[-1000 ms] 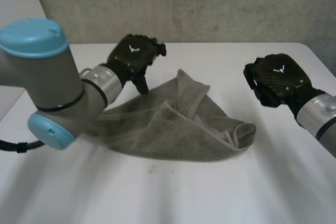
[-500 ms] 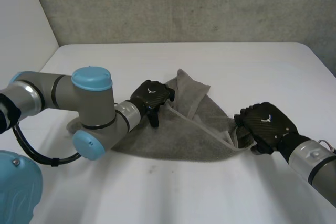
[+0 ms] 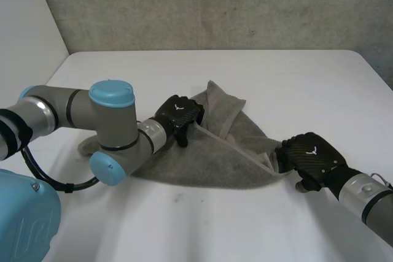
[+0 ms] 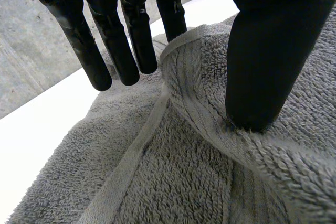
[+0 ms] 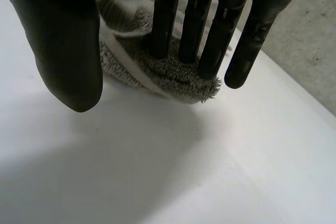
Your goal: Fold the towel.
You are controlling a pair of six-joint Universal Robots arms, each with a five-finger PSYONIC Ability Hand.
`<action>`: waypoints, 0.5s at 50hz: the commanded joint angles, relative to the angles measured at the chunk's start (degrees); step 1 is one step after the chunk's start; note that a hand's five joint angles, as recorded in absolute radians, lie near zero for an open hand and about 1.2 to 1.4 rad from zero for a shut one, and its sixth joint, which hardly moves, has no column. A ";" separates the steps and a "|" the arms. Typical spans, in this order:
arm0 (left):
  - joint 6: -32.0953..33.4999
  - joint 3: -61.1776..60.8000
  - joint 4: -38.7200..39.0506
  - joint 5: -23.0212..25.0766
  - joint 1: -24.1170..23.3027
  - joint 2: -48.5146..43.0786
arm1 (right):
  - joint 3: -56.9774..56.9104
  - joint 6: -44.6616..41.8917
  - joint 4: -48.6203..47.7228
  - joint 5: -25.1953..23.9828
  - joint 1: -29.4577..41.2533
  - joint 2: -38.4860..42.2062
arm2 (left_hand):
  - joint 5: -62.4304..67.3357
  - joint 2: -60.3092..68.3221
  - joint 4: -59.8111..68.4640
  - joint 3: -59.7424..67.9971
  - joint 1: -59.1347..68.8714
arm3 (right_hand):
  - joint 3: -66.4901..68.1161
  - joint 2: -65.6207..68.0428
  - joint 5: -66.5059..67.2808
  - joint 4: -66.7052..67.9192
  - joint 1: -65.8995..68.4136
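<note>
A grey towel (image 3: 209, 151) lies crumpled in a rough triangle on the white table (image 3: 276, 78), with a folded flap rising at its far side. My left hand (image 3: 178, 113) is on the towel's upper middle, at the hem of that flap. In the left wrist view its thumb (image 4: 262, 51) presses on the towel (image 4: 173, 171) and the hemmed edge rises between thumb and straight fingers (image 4: 105, 45). My right hand (image 3: 310, 154) is at the towel's right corner. There its straight fingers (image 5: 197, 19) rest on the towel corner (image 5: 173, 74), while the thumb (image 5: 63, 40) hangs apart over bare table.
A grey concrete wall (image 3: 215, 4) stands behind the table's far edge. Bare white table surrounds the towel on all sides. My left arm (image 3: 110, 127) reaches across the towel's left part.
Both hands have come down from above the table onto the towel: the left onto the flap's hem, the right onto the right corner. The towel itself has barely shifted.
</note>
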 commanded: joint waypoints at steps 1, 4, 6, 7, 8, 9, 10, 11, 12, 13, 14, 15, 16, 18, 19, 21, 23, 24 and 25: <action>0.00 -0.03 -0.02 0.00 0.00 0.03 | -1.97 -0.26 -1.38 0.25 0.24 3.62 | 5.59 5.35 5.37 5.34 5.43 | -1.35 -2.65 0.28 -1.28 -1.09; 0.00 0.06 -0.10 0.00 0.00 0.12 | -2.58 -0.08 -2.52 0.34 0.24 4.42 | 5.59 5.35 5.36 5.34 5.43 | 3.87 2.57 5.49 3.93 4.12; 0.00 0.06 -0.11 0.00 0.00 0.20 | -2.93 0.53 -3.92 0.34 0.33 4.50 | 5.59 5.35 5.36 5.34 5.43 | 24.09 22.79 25.71 24.16 24.35; 0.00 0.06 -0.11 0.00 0.00 0.21 | -2.94 0.53 -3.93 0.34 0.33 4.50 | 5.59 5.35 5.36 5.34 5.43 | 24.22 22.92 25.84 24.29 24.48; 0.00 0.06 -0.11 0.00 0.00 0.21 | -2.94 0.70 -4.71 0.34 0.33 4.50 | 5.59 5.35 5.36 5.34 5.43 | 37.88 36.58 39.50 37.94 38.13; 0.00 0.06 -0.11 0.00 0.00 0.38 | -2.94 0.71 -4.72 0.34 0.33 4.50 | 5.59 5.35 5.36 5.34 5.43 | 38.01 36.71 39.64 38.08 38.27; 0.00 0.06 -0.11 0.00 0.00 0.38 | -2.94 0.79 -5.33 0.42 0.33 4.42 | 5.59 5.35 5.36 5.34 5.43 | 43.28 41.98 44.91 43.35 43.54; 0.00 0.06 -0.02 0.09 0.00 0.47 | -2.94 0.97 -5.60 0.42 0.33 4.33 | 5.59 5.35 5.36 5.34 5.43 | 43.34 42.04 44.96 43.40 43.59; 0.00 0.06 -0.10 0.00 0.00 0.47 | -2.94 0.97 -5.60 0.42 0.33 4.33 | 5.59 5.35 5.36 5.34 5.43 | 43.34 42.04 44.96 43.41 43.59; 0.00 0.06 -0.11 0.00 0.00 0.47 | -2.85 1.06 -5.60 0.42 0.33 4.15 | 5.59 5.35 5.36 5.34 5.43 | 43.34 42.04 44.96 43.41 43.59; 0.00 0.06 -0.11 0.09 0.00 0.56 | -2.59 1.06 -5.60 0.51 0.33 3.98 | 5.59 5.35 5.36 5.34 5.43 | 43.34 42.04 44.96 43.41 43.59; 0.00 0.15 -0.11 0.09 0.00 0.56 | -2.58 1.06 -5.60 0.51 0.33 3.98 | 5.59 5.35 5.36 5.34 5.43 | 43.34 42.04 44.96 43.41 43.59; 0.00 0.15 -0.11 0.09 0.00 0.56 | -2.32 1.06 -5.60 0.51 0.24 3.80 | 5.59 5.35 5.36 5.34 5.43 | 43.34 42.04 44.96 43.41 43.59; 0.00 0.24 -0.11 0.09 0.00 0.56 | -2.14 1.06 -5.51 0.51 0.15 3.80 | 5.92 5.69 5.70 5.68 5.77 | 43.34 42.04 44.96 43.41 43.59; 0.00 0.50 -0.19 0.09 0.00 0.47 | -2.06 1.06 -5.51 0.51 0.15 3.71 | 6.09 5.85 5.87 5.84 5.94 | 43.34 42.04 44.96 43.41 43.59; 0.00 0.68 -0.46 0.09 0.00 0.29 | -1.97 1.06 -5.42 0.51 0.06 3.63 | 6.26 6.02 6.04 6.01 6.11 | 43.34 42.04 44.96 43.41 43.59; 0.00 0.85 -0.46 0.09 0.00 0.21 | -1.88 1.06 -5.34 0.51 0.06 3.54 | 7.43 7.19 7.20 7.18 7.27 | 43.34 42.04 44.96 43.41 43.59; 0.00 0.85 -0.46 0.09 0.00 0.21 | -1.79 1.06 -5.34 0.51 -0.02 3.45 | 7.44 7.20 7.21 7.19 7.28 | 43.34 42.04 44.96 43.41 43.59; 0.00 0.94 -0.54 0.09 0.00 0.21 | -1.71 1.06 -5.34 0.51 -0.02 3.36 | 8.94 8.70 8.71 8.69 8.78 | 43.34 42.04 44.96 43.41 43.59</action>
